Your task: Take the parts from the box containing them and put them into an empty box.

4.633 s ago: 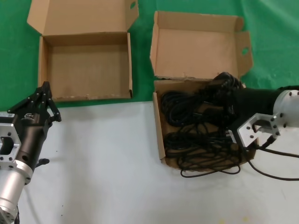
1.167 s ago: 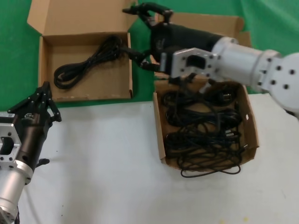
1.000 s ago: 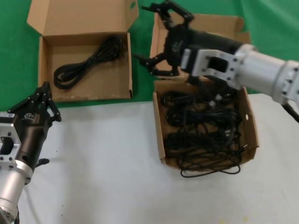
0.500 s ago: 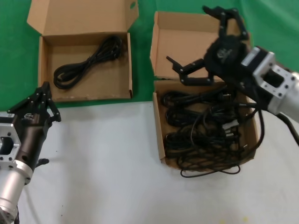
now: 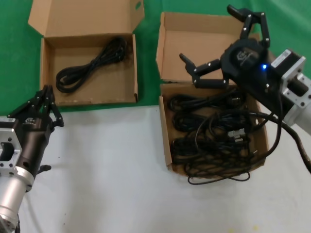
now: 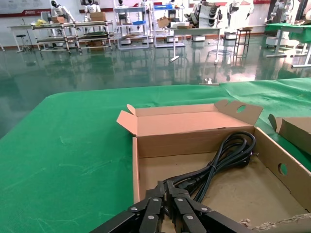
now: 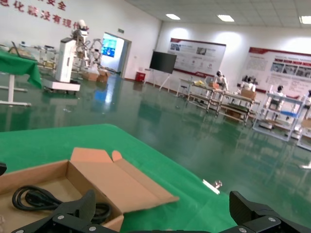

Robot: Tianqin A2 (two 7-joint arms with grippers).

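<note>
Above the full box [image 5: 260, 141], right gripper [image 5: 221, 41] spread wide, empty; left gripper [image 5: 43, 104] apparently closed, at worktop's left edge.

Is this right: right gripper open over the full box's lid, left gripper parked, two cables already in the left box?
Not quite: the head view shows only one cable bundle in the left box. The rest holds: the right gripper is open over the full box's lid, and the left gripper is parked near the table's left edge.
</note>
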